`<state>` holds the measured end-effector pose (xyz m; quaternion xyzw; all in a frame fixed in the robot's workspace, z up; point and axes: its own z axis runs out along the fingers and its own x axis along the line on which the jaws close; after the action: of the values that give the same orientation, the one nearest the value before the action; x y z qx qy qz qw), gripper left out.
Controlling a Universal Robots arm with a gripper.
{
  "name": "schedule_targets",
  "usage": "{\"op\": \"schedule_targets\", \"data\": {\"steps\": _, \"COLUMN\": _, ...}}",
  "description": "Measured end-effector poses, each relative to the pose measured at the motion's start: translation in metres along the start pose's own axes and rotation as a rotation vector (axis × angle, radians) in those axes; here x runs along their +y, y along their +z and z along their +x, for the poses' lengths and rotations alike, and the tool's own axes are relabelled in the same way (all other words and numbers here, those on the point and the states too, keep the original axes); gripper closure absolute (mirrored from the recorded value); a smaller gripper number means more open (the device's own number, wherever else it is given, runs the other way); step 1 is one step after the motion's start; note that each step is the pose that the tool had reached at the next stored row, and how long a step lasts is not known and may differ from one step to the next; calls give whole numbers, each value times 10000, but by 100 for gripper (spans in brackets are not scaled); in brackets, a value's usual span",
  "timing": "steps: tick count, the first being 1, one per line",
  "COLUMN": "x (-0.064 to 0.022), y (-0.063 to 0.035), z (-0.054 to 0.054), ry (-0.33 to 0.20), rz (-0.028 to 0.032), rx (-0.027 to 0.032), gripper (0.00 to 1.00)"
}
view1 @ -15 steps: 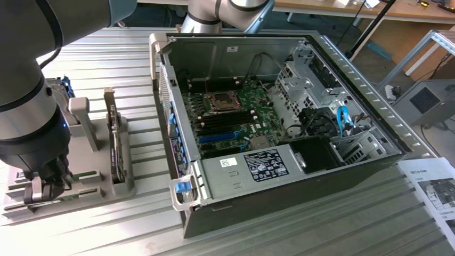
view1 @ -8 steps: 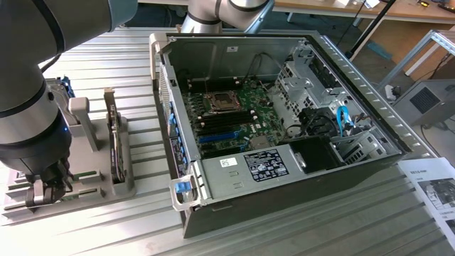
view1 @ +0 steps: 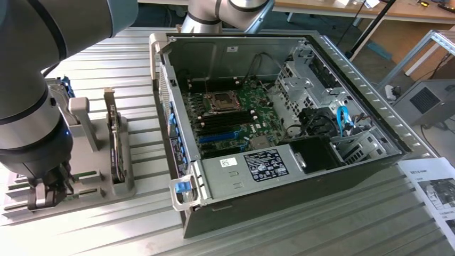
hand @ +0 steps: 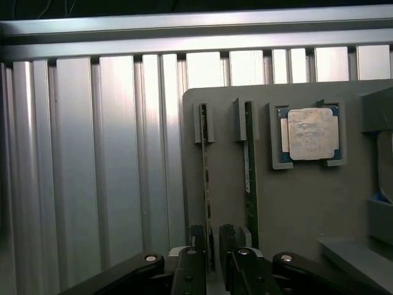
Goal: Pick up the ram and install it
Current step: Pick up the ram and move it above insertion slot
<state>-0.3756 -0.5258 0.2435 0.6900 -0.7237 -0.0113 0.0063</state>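
Right now gripper sits low over the grey tray, jaws approx a quarter open, straddling the middle of the ram. Ram stands on edge in its slot holder and nothing is gripped yet, judging by the gap on one side. A 2nd stick is just beside it, w/ the CPU further along.

Risks: ram looks off-centre btwn the jaws, so closing could tilt or bend it in the holder. A grip near the middle may let it pivot. The outer finger could also nudge the 2nd stick.
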Motion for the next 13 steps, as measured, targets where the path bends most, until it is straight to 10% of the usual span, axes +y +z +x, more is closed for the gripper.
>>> {"op": "schedule_targets", "data": {"steps": 13, "x": -4, "y": 104, "z": 23, "ry": 0, "rz": 0, "rx": 0, "gripper": 76}}
